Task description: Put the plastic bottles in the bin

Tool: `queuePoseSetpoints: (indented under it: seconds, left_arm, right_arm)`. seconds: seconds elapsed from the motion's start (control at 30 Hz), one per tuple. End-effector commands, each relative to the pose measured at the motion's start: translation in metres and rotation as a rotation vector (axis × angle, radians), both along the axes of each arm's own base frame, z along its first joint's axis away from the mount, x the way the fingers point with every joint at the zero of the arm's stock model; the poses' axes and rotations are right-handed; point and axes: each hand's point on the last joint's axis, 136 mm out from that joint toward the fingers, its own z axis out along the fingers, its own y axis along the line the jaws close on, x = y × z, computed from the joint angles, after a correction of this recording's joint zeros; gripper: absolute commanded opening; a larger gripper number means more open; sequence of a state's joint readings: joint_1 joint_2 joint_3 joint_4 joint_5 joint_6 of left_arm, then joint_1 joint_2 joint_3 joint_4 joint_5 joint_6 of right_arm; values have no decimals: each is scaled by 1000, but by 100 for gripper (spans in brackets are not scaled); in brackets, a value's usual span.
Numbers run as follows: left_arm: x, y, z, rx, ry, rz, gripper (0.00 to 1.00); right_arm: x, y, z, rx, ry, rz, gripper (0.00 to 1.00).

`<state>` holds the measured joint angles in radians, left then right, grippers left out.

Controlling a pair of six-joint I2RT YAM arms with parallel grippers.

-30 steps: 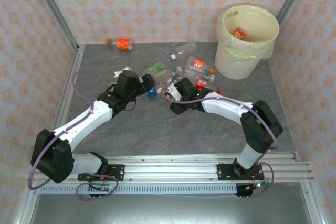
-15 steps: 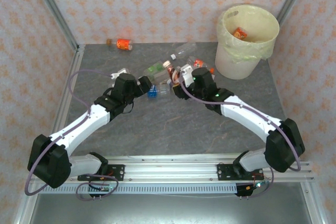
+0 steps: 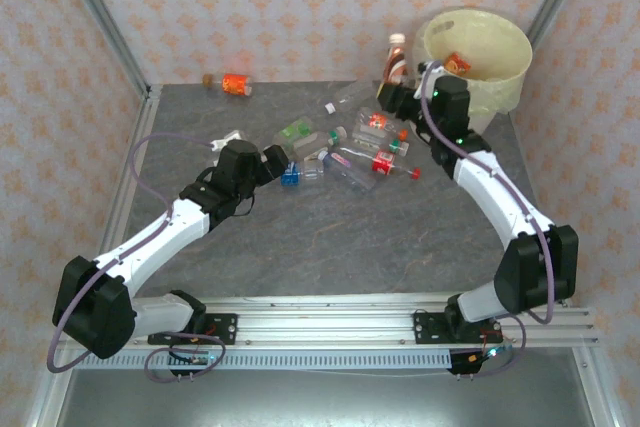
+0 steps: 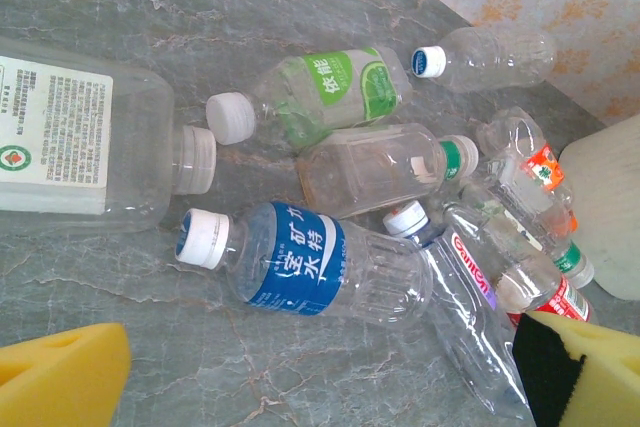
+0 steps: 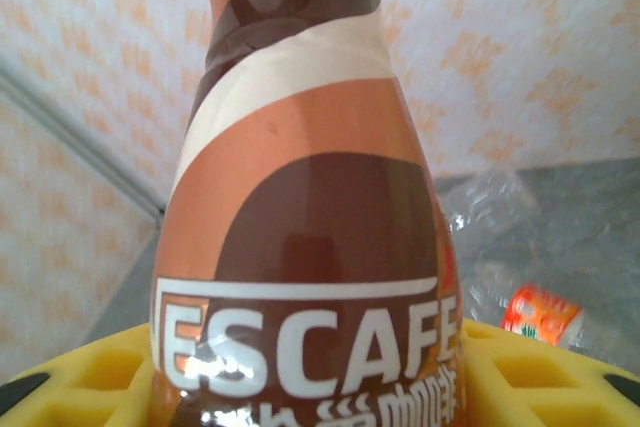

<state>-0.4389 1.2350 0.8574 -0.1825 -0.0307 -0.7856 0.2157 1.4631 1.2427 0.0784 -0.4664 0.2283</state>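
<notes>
Now the right gripper (image 3: 398, 90) clenches an upright brown-orange-cream labelled bottle (image 5: 310, 197); the left gripper (image 3: 280, 160) gapes wide

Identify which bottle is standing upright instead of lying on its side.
The brown-and-cream Nescafe bottle, gripped upright in the right gripper near the bin. The clear bottles on the table all lie on their sides.
</notes>
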Motion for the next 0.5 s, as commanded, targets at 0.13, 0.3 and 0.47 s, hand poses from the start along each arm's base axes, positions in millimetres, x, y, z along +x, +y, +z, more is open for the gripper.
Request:
queuePoseSetpoints:
  seconds: [0.13,0.3,0.47]
  left_arm:
    - [-1,-11,0,3,-1,-65,100]
    - [-3,-15,-1,-3,-10,-96,100]
    - [-6,-4,1,40,-11,-62,100]
  right_arm:
    - [50,-57,45,140,32,-100,42]
    - [81,-94,49,116,78,-183,43]
    - [100,-131,40,40,159,-283,45]
